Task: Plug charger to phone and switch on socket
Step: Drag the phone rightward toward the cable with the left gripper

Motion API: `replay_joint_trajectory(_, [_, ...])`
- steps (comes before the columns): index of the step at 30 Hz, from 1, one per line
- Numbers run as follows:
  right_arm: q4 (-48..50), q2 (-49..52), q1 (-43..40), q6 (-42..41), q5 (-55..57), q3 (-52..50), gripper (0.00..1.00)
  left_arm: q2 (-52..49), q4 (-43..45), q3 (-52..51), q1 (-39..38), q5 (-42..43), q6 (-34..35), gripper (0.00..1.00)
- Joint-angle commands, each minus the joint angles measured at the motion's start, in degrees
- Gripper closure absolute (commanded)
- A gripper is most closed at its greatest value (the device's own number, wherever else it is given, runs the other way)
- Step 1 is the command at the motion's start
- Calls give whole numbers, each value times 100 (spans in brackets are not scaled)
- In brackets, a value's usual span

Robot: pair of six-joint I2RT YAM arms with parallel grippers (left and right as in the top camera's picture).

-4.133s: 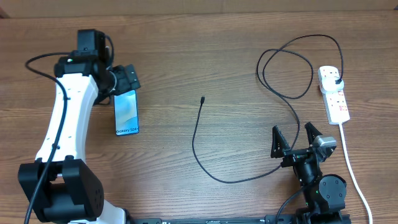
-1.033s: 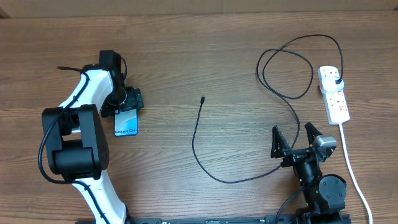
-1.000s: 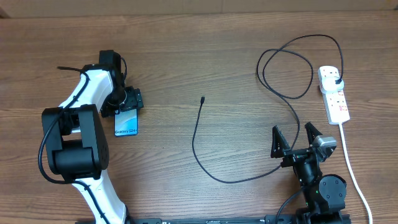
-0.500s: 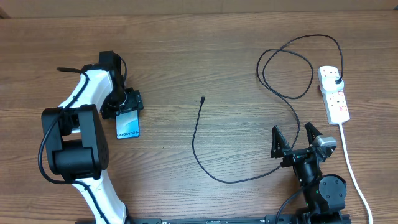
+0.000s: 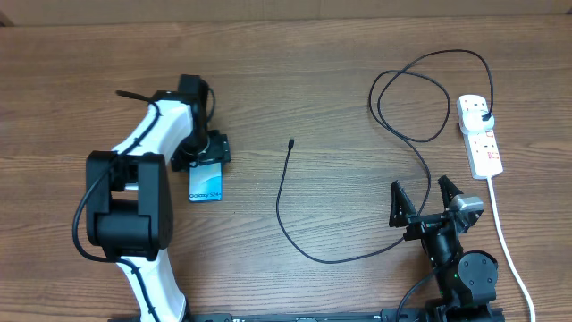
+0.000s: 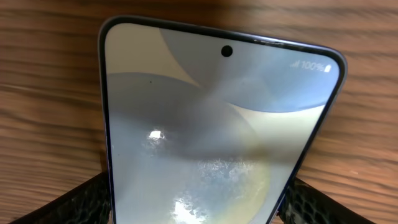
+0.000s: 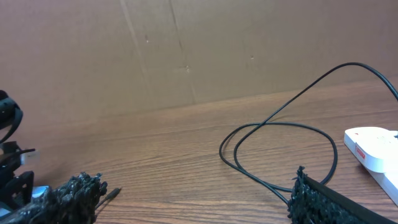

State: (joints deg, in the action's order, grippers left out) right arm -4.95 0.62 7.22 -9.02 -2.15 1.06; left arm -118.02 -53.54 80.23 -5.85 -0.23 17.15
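Observation:
The phone [image 5: 206, 184] lies flat on the table at centre left, its "Galaxy S24" end toward the front. My left gripper [image 5: 208, 154] is shut on its far end. In the left wrist view the lit screen [image 6: 211, 137] fills the frame with a black finger [image 6: 84, 202] on each side. The charger's connector tip [image 5: 291, 142] lies free at mid-table. Its thin black cable [image 5: 280, 206] curves right into loops [image 5: 411, 98], and its plug [image 5: 483, 114] sits in the socket [image 5: 483, 148] at far right. My right gripper [image 5: 420, 190] is open and empty near the front, beside the cable.
The socket's thick white cord [image 5: 506, 234] runs along the right side to the front edge. In the right wrist view the cable loops [image 7: 280, 149], the socket's end [image 7: 373, 146] and a cardboard wall [image 7: 186, 50] behind the table show.
My left gripper has slid the phone to the right, toward the connector tip, and a little toward the front. The right arm, cable and socket have not moved.

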Motion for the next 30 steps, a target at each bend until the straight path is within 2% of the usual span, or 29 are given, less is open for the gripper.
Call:
replay_joint_trajectory(1, [28, -46, 33, -33, -4, -61, 0, -190, 17, -219, -280, 157, 208, 16])
replay_joint_trajectory(30, [28, -46, 33, -33, -4, -61, 0, -190, 81, -219, -404, 90, 33, 14])
